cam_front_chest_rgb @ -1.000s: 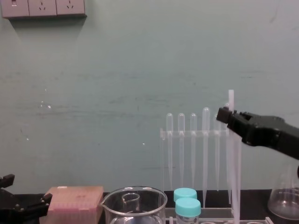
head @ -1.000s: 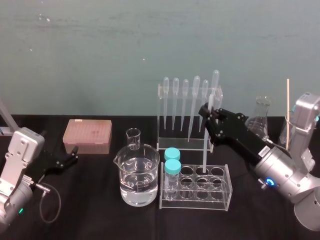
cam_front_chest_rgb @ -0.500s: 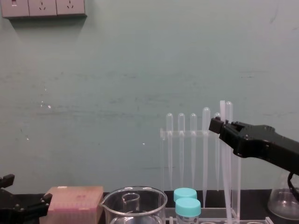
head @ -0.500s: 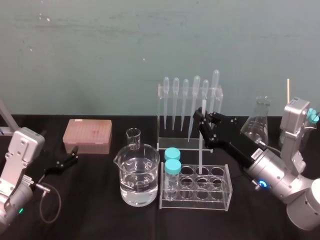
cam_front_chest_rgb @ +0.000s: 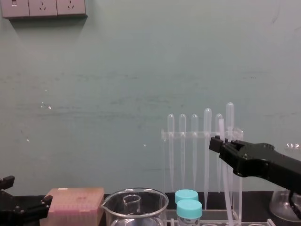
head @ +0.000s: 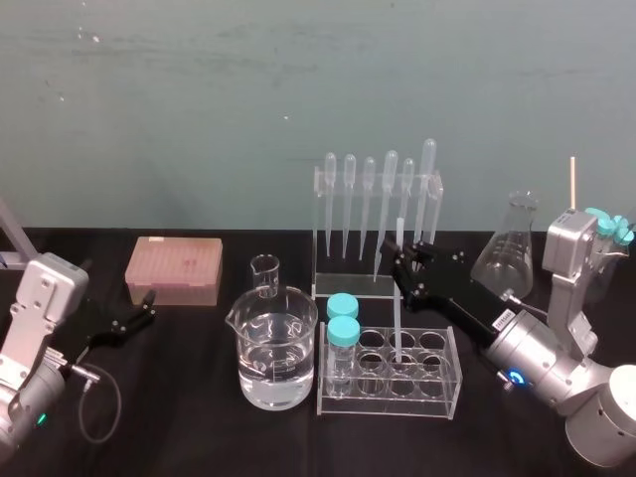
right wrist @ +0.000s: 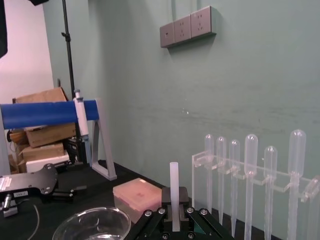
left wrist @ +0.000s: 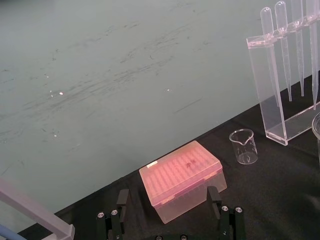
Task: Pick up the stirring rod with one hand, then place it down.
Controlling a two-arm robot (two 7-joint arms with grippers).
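The right gripper (head: 402, 260) is clamping the stirring rod (head: 397, 316) near its top. The rod is standing almost upright, its lower end apparently dipping into the tube rack (head: 437, 396). The left gripper (head: 134, 318), fingers spread, is idling far left.

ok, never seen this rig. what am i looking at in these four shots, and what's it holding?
A two-armed robot working at a black table. Four cameras: the head looks down on the bench, the chest looks across it from low down, and each wrist carries one. The right gripper is shut on the stirring rod, a thin whitish stick held upright, its lower end reaching down into the clear test tube rack. The left gripper rests open at the far left, near a pink tip box. Also on the table: a large beaker of water, a small beaker behind it, two blue-capped tubes in the rack, a pipette rack behind, and a conical flask to the right.
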